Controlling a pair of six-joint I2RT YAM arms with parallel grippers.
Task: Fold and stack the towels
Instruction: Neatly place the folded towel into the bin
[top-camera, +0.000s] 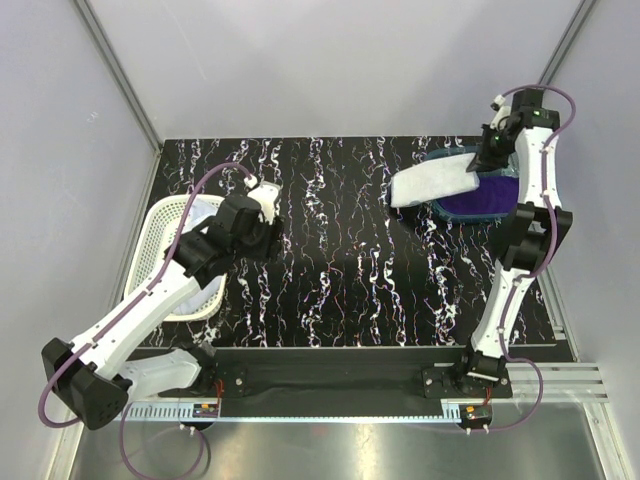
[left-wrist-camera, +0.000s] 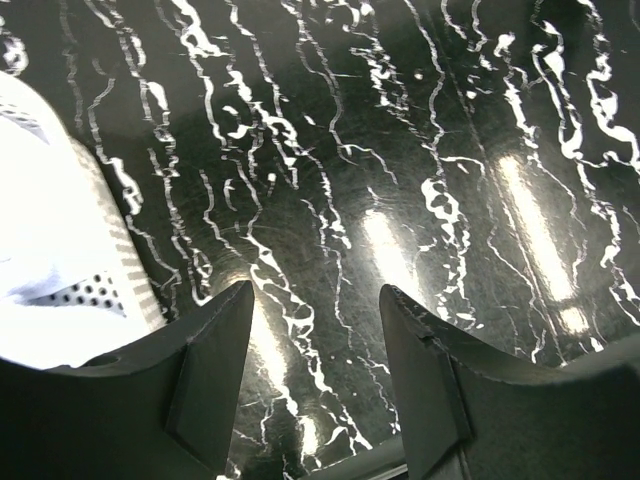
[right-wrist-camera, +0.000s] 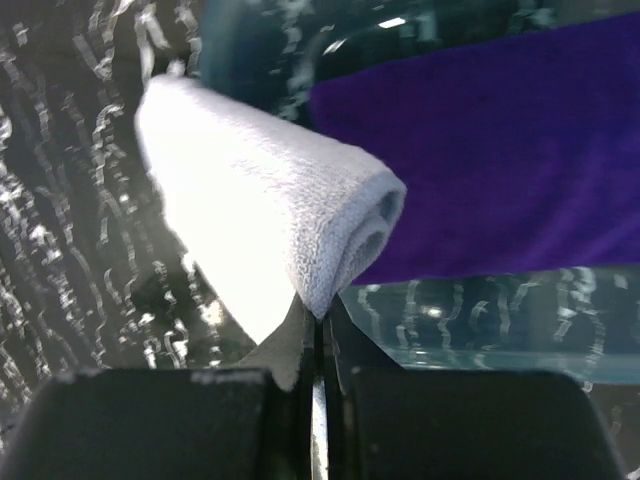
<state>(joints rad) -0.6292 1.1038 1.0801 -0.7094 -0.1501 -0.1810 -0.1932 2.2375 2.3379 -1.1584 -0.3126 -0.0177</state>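
Right gripper (right-wrist-camera: 318, 345) is pinched shut on the pale towel (right-wrist-camera: 260, 225), gripping one folded edge. The rest of the cloth sticks out sideways. From above, the towel is held over the left rim of the bin (right-wrist-camera: 470, 345), partly above the table (left-wrist-camera: 420, 140), not yet set down. Purple towel (right-wrist-camera: 500, 140) lies flat inside the bin, looks folded.

Left gripper (left-wrist-camera: 315, 330) is open with nothing between the fingers, hovering over bare table just beside the basket (left-wrist-camera: 95, 292) (basket inside is blown out white, can't tell if a towel is in there).

Handling, as a judgement: the towel is light, soft and floppy, and it keeps shape only because it's doubled up thick. With a one-edge pinch the free end can sag and the layers can slide apart. A safer hold is across the folded edge, through all layers, near its middle. Terry nap grips fine, not slippery, nothing fragile. Risk: the free end snags the bin rim on lowering and the fold opens.
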